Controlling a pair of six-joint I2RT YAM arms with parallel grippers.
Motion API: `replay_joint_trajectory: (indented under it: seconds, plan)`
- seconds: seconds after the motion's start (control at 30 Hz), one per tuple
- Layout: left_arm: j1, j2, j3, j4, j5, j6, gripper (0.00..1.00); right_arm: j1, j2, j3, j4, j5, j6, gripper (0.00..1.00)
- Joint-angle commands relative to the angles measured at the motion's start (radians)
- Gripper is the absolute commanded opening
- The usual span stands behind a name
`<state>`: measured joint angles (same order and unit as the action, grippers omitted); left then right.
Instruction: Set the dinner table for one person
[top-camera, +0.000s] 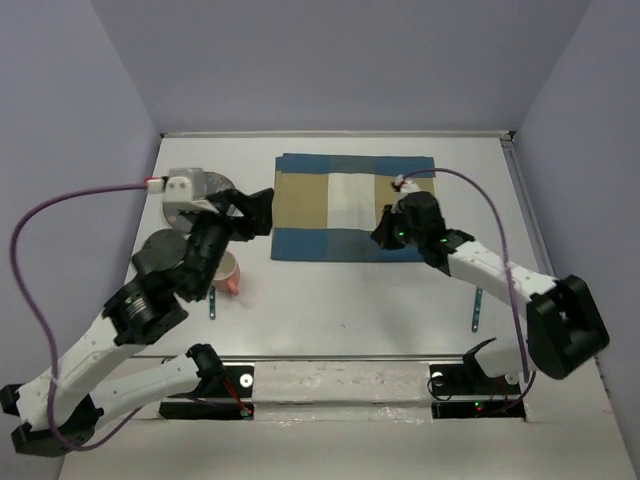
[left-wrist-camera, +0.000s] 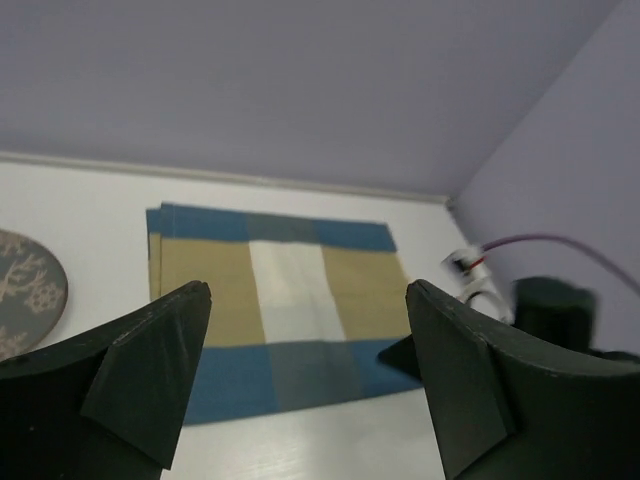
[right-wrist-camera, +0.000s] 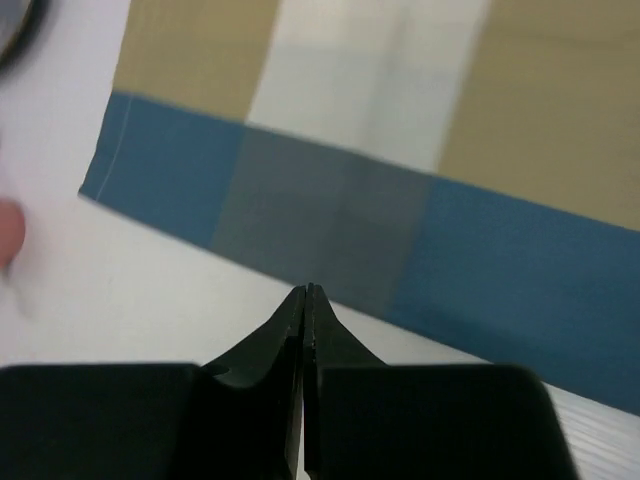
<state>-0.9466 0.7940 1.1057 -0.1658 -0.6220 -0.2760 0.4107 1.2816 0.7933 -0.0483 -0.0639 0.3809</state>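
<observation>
White dinner table (top-camera: 340, 300) bears a pink cup (top-camera: 230, 276) near the checked mat (top-camera: 355, 205).

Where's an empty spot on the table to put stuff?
The mat's middle is bare. The table is bare in front of it, between the pink cup and the utensil on the right. The left side is crowded: plate, cup and left arm.
</observation>
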Motion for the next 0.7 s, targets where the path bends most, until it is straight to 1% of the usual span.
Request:
replay_joint_trajectory:
  seconds: [0.0, 0.03, 0.07, 0.1, 0.13, 0.17, 0.2, 0.23, 0.27, 0.3, 0.33, 0.47, 0.57, 0.67]
  plan:
    - [0.005, -0.108, -0.036, 0.071, 0.013, 0.075, 0.93, 0.189, 0.185, 0.167, 0.080, 0.022, -0.037, 0.03]
    - [0.005, -0.130, -0.050, 0.066, -0.001, 0.086, 0.95, 0.216, 0.226, 0.202, 0.080, 0.030, -0.046, 0.04]
    - [0.003, -0.181, -0.064, 0.074, -0.008, 0.099, 0.99, 0.267, 0.305, 0.275, 0.079, 0.042, -0.075, 0.04]
    - [0.003, -0.209, -0.081, 0.084, -0.022, 0.138, 0.99, 0.287, 0.343, 0.311, 0.077, 0.050, -0.091, 0.03]
    - [0.003, -0.237, -0.125, 0.098, -0.062, 0.150, 0.99, 0.302, 0.419, 0.349, 0.068, 0.058, -0.100, 0.00]
    - [0.005, -0.290, -0.151, 0.136, -0.091, 0.164, 0.99, 0.327, 0.459, 0.386, 0.061, 0.059, -0.103, 0.00]
    - [0.003, -0.317, -0.205, 0.155, -0.110, 0.178, 0.99, 0.339, 0.497, 0.461, 0.051, 0.059, -0.105, 0.00]
    - [0.003, -0.340, -0.233, 0.164, -0.145, 0.202, 0.99, 0.353, 0.536, 0.493, 0.051, 0.078, -0.108, 0.00]
    - [0.005, -0.376, -0.257, 0.202, -0.162, 0.208, 0.99, 0.368, 0.603, 0.523, 0.010, 0.102, -0.114, 0.00]
    - [0.005, -0.390, -0.289, 0.206, -0.176, 0.210, 0.99, 0.394, 0.634, 0.552, -0.001, 0.114, -0.125, 0.03]
    - [0.006, -0.403, -0.299, 0.207, -0.189, 0.219, 0.99, 0.404, 0.663, 0.601, -0.022, 0.131, -0.128, 0.03]
    - [0.005, -0.444, -0.339, 0.210, -0.196, 0.245, 0.99, 0.438, 0.752, 0.659, -0.028, 0.150, -0.126, 0.02]
    - [0.006, -0.438, -0.343, 0.212, -0.173, 0.253, 0.99, 0.447, 0.797, 0.676, -0.028, 0.165, -0.109, 0.00]
    - [0.005, -0.423, -0.346, 0.212, -0.140, 0.262, 0.99, 0.484, 0.835, 0.672, -0.028, 0.177, -0.068, 0.00]
